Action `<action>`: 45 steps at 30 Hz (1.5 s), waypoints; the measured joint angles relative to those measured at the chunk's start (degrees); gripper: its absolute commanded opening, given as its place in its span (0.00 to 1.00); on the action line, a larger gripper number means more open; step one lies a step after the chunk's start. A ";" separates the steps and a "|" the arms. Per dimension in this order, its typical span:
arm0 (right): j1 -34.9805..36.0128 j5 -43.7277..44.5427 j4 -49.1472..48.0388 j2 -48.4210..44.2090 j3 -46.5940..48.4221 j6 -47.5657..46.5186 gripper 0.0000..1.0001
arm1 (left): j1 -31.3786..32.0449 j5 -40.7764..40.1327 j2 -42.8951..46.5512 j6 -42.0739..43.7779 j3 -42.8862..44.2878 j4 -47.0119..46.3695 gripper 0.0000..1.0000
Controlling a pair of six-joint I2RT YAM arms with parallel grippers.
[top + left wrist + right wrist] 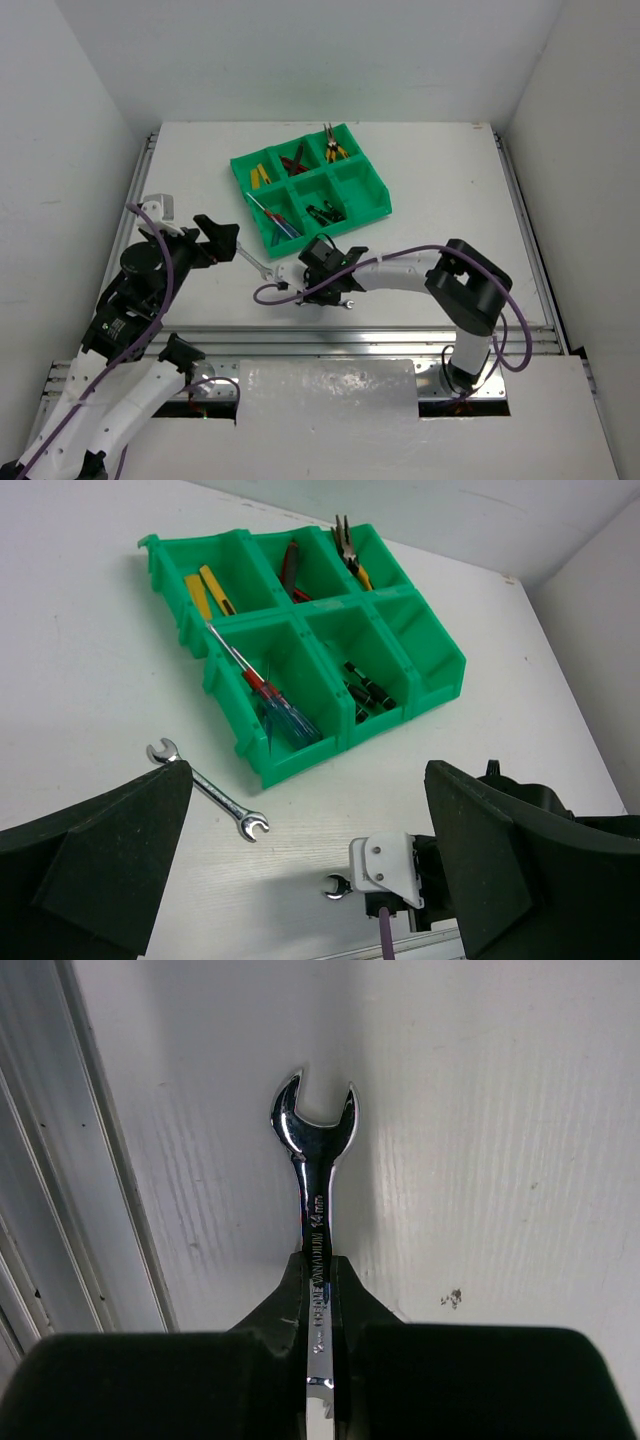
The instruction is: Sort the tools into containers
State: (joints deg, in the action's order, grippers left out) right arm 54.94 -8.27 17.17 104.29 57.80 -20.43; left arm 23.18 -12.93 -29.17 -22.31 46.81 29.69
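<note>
Two items are outside the green tray (pixel 440 680), so the sorting looks nearly done: five of its six compartments are filled and the near-right one is bare. Off the tray's near-left corner, the left end effector (pixel 225 242) hangs spread wide, holding nothing. Beside that corner a loose wrench (pixel 207 788) lies flat on the tabletop (pixel 440 180). Before the tray's front wall, the right end effector (pixel 315 1280) is clamped on the second wrench (pixel 313 1175), low over the tabletop.
</note>
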 measured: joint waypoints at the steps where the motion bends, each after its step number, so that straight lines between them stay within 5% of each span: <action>1: 0.00 0.52 0.00 -0.15 -0.11 0.46 0.00 | 0.00 0.00 0.00 0.00 0.00 0.00 1.00; 17: -5.97 4.35 -2.95 -12.96 -6.82 9.49 0.00 | 0.00 0.00 -0.15 -0.04 -0.33 -0.07 1.00; 26: -20.83 4.92 -4.85 -18.23 -4.48 14.93 0.00 | -0.02 0.07 -1.38 -0.07 -0.44 -0.07 1.00; 39: -32.54 8.33 -7.91 6.14 24.81 18.80 0.01 | -0.02 -4.87 -4.61 -2.64 -0.44 1.16 1.00; 41: -33.48 8.39 -7.37 10.32 28.20 18.99 0.10 | -0.02 -6.51 -6.12 -4.09 -0.42 2.25 1.00; 45: -34.67 8.52 -6.27 16.00 33.33 19.19 0.49 | -0.02 -8.74 -8.74 -7.91 -0.44 4.22 1.00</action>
State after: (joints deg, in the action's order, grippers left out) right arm 20.27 0.25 10.90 120.29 91.13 -1.23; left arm 23.16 -21.67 -37.91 -30.22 46.37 33.91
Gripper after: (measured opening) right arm 0.310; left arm 0.995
